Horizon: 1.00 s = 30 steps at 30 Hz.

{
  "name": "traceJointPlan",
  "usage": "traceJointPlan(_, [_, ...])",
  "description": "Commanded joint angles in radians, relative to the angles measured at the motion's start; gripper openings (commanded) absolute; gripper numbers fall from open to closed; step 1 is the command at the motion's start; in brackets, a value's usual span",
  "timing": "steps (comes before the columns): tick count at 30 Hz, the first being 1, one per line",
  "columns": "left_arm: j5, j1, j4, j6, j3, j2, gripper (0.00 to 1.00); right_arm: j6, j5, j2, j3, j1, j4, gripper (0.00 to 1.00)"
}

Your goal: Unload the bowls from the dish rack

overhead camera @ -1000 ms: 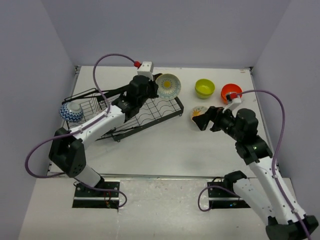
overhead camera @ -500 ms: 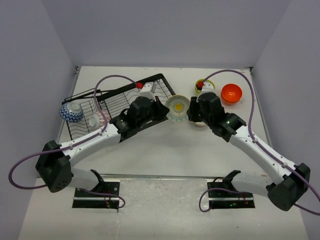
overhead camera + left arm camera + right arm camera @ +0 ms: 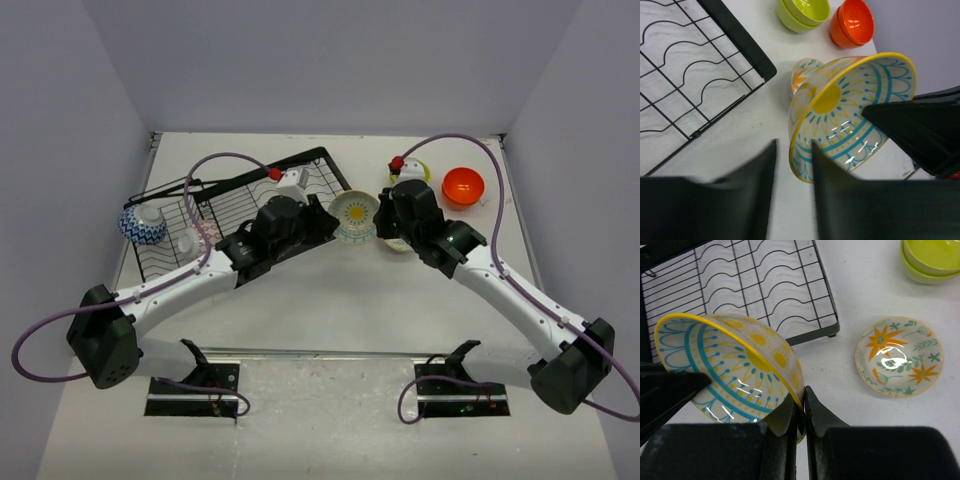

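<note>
Top external view: a cream bowl [image 3: 356, 212] with teal lines, a yellow rim and a yellow centre hangs tilted above the white surface [image 3: 330, 300]. It sits just off the right end of the black wire dish rack [image 3: 300, 158], toward the far edge.

Both arms meet at it. The right tool [image 3: 801, 412] is clamped tight on the rim. The left tool [image 3: 794, 192] has its fingers narrow, one on either side of the opposite rim.

A shallow flower-painted bowl [image 3: 899, 356] lies flat on the surface below it. Stacked lime green bowls [image 3: 802, 12] and an orange-red bowl [image 3: 852, 22] stand beside each other near the far right corner. A blue-and-white patterned bowl [image 3: 142, 225] rests at the rack's left end, by the left edge.
</note>
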Motion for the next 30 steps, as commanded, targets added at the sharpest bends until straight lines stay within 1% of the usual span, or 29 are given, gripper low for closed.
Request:
traceJointPlan(1, [0.000,0.000,-0.001,0.044,0.109,-0.044,0.51,0.023,-0.005,0.019,0.036,-0.092,-0.034,0.00])
traceJointPlan(2, [-0.015,0.000,-0.041,0.085,0.137,-0.045,0.58,0.029,-0.049,-0.001,0.021,-0.131,-0.036,0.00])
traceJointPlan(3, [-0.047,0.000,-0.122,0.110,0.161,-0.060,0.65,0.035,-0.097,-0.017,0.006,-0.171,-0.034,0.00])
traceJointPlan(4, [-0.073,0.001,-0.162,0.127,0.208,-0.076,0.74,0.037,-0.149,-0.033,-0.026,-0.252,-0.034,0.00])
traceJointPlan(5, [-0.104,0.001,-0.194,0.153,0.226,-0.097,1.00,0.032,-0.171,-0.056,-0.039,-0.295,-0.037,0.00])
traceJointPlan(6, [-0.151,0.001,-0.229,0.169,0.232,-0.155,1.00,0.025,-0.197,-0.064,-0.048,-0.338,-0.045,0.00])
traceJointPlan(7, [-0.178,0.001,-0.247,0.182,0.238,-0.183,1.00,0.017,-0.227,-0.068,-0.054,-0.419,-0.057,0.00])
traceJointPlan(8, [-0.220,0.001,-0.266,0.204,0.250,-0.215,1.00,0.008,-0.266,-0.073,-0.068,-0.452,-0.057,0.00])
traceJointPlan(9, [-0.233,0.001,-0.309,0.215,0.259,-0.264,1.00,-0.004,-0.269,-0.067,-0.070,-0.478,-0.060,0.00])
traceJointPlan(10, [-0.238,0.001,-0.332,0.236,0.275,-0.289,1.00,-0.010,-0.324,-0.053,-0.065,-0.533,-0.072,0.00])
traceJointPlan(11, [-0.227,0.001,-0.349,0.247,0.278,-0.315,1.00,-0.018,-0.356,-0.030,-0.056,-0.561,-0.082,0.00])
traceJointPlan(13, [-0.187,0.001,-0.392,0.274,0.278,-0.392,1.00,-0.035,-0.407,0.066,-0.024,-0.625,-0.108,0.00])
traceJointPlan(15, [-0.120,0.001,-0.455,0.314,0.284,-0.459,1.00,-0.041,-0.471,0.134,-0.002,-0.645,-0.137,0.00])
traceJointPlan(16, [-0.103,0.001,-0.474,0.324,0.283,-0.484,1.00,-0.038,-0.481,0.192,0.022,-0.682,-0.143,0.00])
traceJointPlan(18, [-0.070,0.001,-0.504,0.350,0.247,-0.574,1.00,-0.034,-0.522,0.235,0.036,-0.690,-0.152,0.00])
traceJointPlan(20, [-0.086,0.001,-0.521,0.359,0.214,-0.639,1.00,-0.031,-0.531,0.277,0.047,-0.688,-0.149,0.00])
traceJointPlan(21, [-0.090,0.001,-0.538,0.363,0.183,-0.698,1.00,-0.027,-0.554,0.294,0.049,-0.690,-0.142,0.00])
traceJointPlan(26, [-0.141,0.001,-0.647,0.402,0.148,-0.788,1.00,-0.027,-0.559,0.410,0.095,-0.691,-0.151,0.00])
traceJointPlan(30, [-0.173,0.001,-0.678,0.423,0.111,-0.826,1.00,-0.034,-0.576,0.465,0.113,-0.693,-0.154,0.00])
